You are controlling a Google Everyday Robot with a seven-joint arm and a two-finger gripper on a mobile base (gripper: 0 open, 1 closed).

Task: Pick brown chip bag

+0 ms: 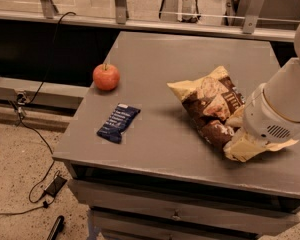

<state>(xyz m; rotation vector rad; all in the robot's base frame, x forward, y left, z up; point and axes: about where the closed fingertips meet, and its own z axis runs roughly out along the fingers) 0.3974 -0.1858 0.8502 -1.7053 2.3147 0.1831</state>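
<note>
The brown chip bag (210, 106) lies on the right half of the grey table (190, 54), with a dark brown middle and pale yellow ends. Its near right part is hidden behind my white arm. My gripper (246, 120) is at the end of that arm, down on the bag's right side, with its tip hidden by the wrist housing. The bag's left end looks slightly raised off the table.
A red apple (106, 77) sits near the table's left edge. A small dark blue bar wrapper (118, 122) lies in front of it. A metal rail (140, 19) runs behind the table. Cables (45, 184) lie on the floor at the left.
</note>
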